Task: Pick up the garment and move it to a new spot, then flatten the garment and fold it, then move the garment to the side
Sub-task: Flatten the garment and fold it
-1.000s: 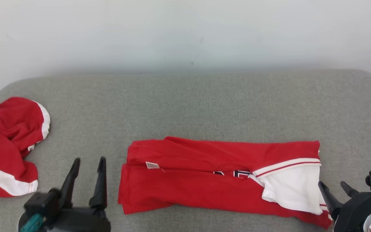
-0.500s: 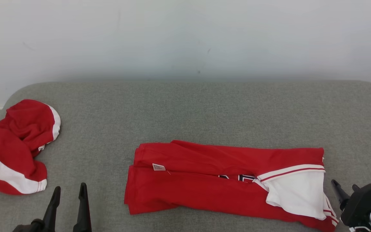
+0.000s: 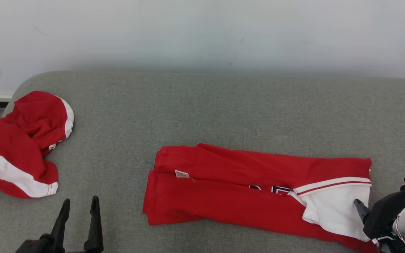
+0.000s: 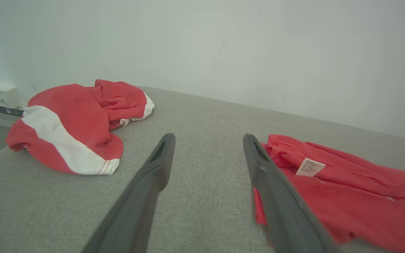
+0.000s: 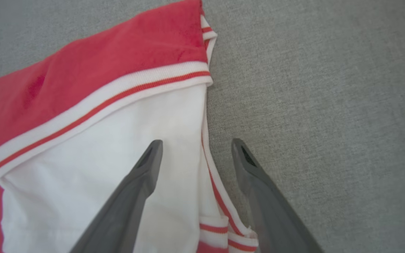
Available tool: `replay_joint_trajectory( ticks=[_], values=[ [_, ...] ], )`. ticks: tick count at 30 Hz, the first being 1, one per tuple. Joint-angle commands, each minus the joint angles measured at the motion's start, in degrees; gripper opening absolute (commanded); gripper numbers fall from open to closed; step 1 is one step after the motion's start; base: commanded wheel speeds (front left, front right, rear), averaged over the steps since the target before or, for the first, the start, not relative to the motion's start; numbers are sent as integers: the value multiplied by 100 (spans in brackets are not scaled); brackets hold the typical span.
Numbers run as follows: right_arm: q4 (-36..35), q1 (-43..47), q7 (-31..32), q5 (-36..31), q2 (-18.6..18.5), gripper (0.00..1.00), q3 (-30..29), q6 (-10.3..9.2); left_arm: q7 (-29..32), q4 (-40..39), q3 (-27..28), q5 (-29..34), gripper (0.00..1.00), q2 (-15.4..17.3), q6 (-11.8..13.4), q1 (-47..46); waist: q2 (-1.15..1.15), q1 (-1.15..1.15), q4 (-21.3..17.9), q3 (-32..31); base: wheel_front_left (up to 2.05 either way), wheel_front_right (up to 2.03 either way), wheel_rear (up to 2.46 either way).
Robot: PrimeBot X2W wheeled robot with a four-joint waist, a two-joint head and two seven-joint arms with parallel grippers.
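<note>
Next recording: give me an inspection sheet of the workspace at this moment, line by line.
Surface: grey fabric surface, smooth, with rounded corners.
Job's things: folded red garment lies flat right of centre, white panel at its right end, label showing.
Clutter: second red-and-white garment crumpled at the left edge.
Grippers: left gripper open, apart from both garments; right gripper open, astride the folded garment's right edge, contact unclear.
Cables: thin wires at the right wrist.
Surroundings: pale wall behind; small white box at the far left.
</note>
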Motion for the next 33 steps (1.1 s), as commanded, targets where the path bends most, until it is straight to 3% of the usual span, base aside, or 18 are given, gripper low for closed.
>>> replay_joint_trajectory(
  ticks=[1,18,19,20,21,27,33],
  values=[
    [85,-87,23,-42,42,100,-35,-14,-2,31,-9,74,100,-13,-27,-100,0,-1,73,94,0,0,0],
    [923,-155,285,-399,326,99,-144,-14,-2,284,-205,216,100,83,-68,-394,0,-1,129,202,0,0,0],
    [930,-170,264,-395,347,55,-131,-14,-2,286,-209,214,100,90,-69,-402,0,-1,122,206,0,0,0],
    [926,-203,216,-397,359,24,-110,-14,-2,284,-207,207,100,100,-71,-407,0,-1,111,215,0,0,0],
    [916,-242,156,-432,349,0,-91,-14,-2,283,-209,204,100,113,-73,-416,0,-1,102,224,0,0,0],
    [921,-509,-108,-618,181,0,-10,-18,-2,299,-192,177,100,157,-73,-453,0,-1,39,271,0,0,0],
    [808,-714,-380,-880,-189,0,-342,-20,-2,282,-166,170,100,159,-76,-519,0,-1,-60,286,0,0,0]
  ],
)
